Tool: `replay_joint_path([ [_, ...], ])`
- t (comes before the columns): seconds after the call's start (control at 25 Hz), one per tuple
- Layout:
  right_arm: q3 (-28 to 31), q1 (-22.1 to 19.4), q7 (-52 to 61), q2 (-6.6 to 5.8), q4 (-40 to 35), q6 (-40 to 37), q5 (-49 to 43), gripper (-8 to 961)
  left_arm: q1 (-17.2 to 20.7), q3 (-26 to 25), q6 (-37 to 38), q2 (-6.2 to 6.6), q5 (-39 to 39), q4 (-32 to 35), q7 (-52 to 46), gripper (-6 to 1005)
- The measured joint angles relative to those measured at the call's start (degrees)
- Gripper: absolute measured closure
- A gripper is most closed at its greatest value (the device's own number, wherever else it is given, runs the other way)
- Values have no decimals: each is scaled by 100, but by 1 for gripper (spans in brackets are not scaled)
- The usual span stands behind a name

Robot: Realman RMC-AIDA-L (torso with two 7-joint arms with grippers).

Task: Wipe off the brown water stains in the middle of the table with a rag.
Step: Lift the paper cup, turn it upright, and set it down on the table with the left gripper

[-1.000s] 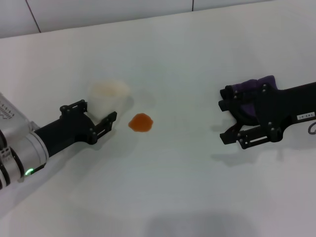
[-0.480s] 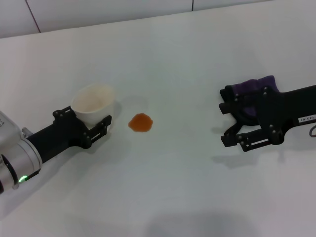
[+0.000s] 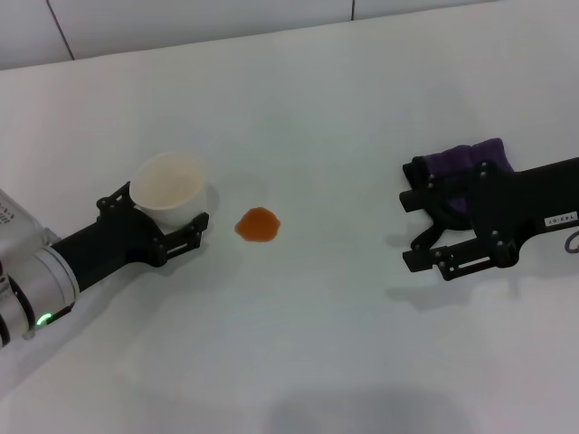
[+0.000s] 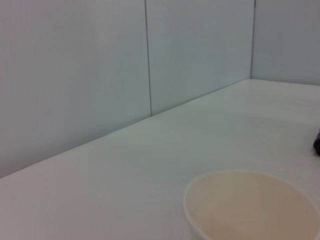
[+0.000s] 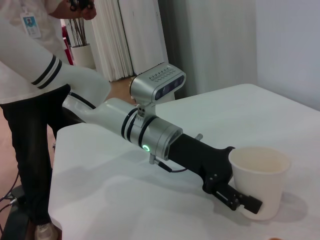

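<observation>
The brown water stain [image 3: 258, 224] is a small orange-brown blob in the middle of the white table [image 3: 298, 344]. Left of it, my left gripper [image 3: 158, 217] is open around an upright white cup [image 3: 169, 185], which also shows in the left wrist view as cup [image 4: 250, 205] and in the right wrist view as cup [image 5: 260, 175]. At the right, my right gripper [image 3: 416, 228] is open, its fingers pointing toward the stain with nothing between them. The dark purple rag [image 3: 466, 161] lies just behind its far finger, partly hidden by the gripper.
The table's far edge meets a pale panelled wall [image 3: 181, 18]. In the right wrist view a person in white [image 5: 30, 75] stands beyond the table's corner, behind my left arm [image 5: 155, 135].
My left gripper has opened wider, and the cup now stands upright between its fingers, farther from the stain. The right gripper has hardly moved.
</observation>
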Motion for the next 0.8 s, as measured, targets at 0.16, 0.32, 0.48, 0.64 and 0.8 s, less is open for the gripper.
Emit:
replay_joint_path([
  [0.16,-9,4,1,2,35,5,0,264,-16,2,-32,5,0,4,-35,152],
  [0.32,-10,8,1,3,45,12,0,265,8,1,24,15,0,12,-18,136],
  [0.48,-9,6,-3,1,45,31,0,266,53,2,38,15,-1,16,-12,127],
  [0.64,-7,12,-13,-1,45,35,-1,267,157,-5,203,12,-3,32,0,126],
  [0.8,-6,28,-14,-3,45,26,-2,268,342,-22,397,16,-7,158,0,125],
])
